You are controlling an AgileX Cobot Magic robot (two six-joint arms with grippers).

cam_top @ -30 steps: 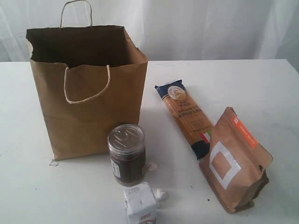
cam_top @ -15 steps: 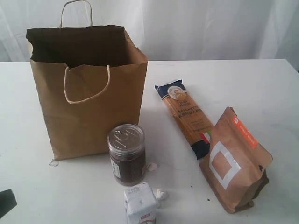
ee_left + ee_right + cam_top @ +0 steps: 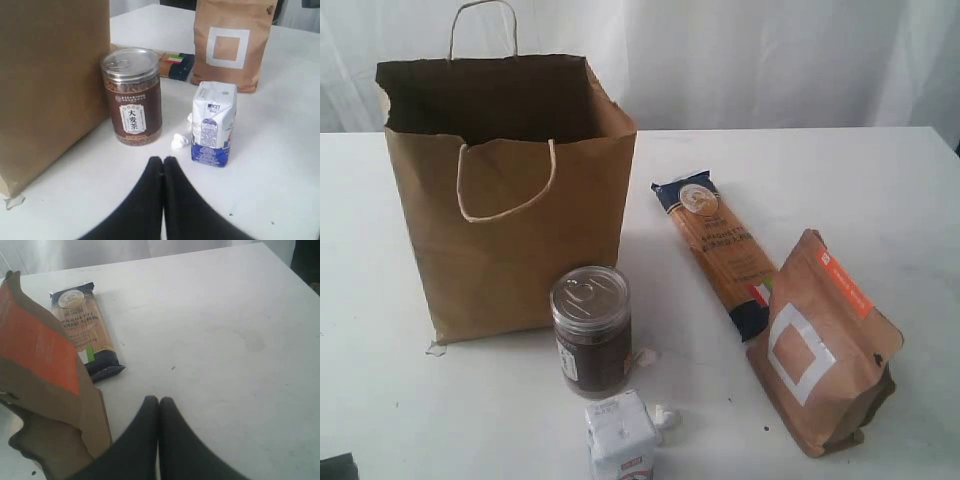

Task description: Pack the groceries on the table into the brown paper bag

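Both grippers are closed on nothing. The left gripper [image 3: 163, 162] points at the gap between the jar [image 3: 131, 95] and the carton [image 3: 214, 122]. The right gripper [image 3: 158, 402] hangs just beside the pouch [image 3: 45, 375].

In the exterior view the paper bag [image 3: 510, 200] stands open at 11 o'clock from the jar. The carton is at 6 o'clock, the spaghetti packet [image 3: 715, 250] at 2 o'clock and the pouch at 3 o'clock, all on the table [image 3: 880, 200].

With four groceries outside the bag, packing looks barely begun. The left arm seems best placed for the jar. It should spread its fingers first and close around the jar's body below the lid. Then it should lift the jar clear of the bag's rim and lower it upright, without nudging the carton.
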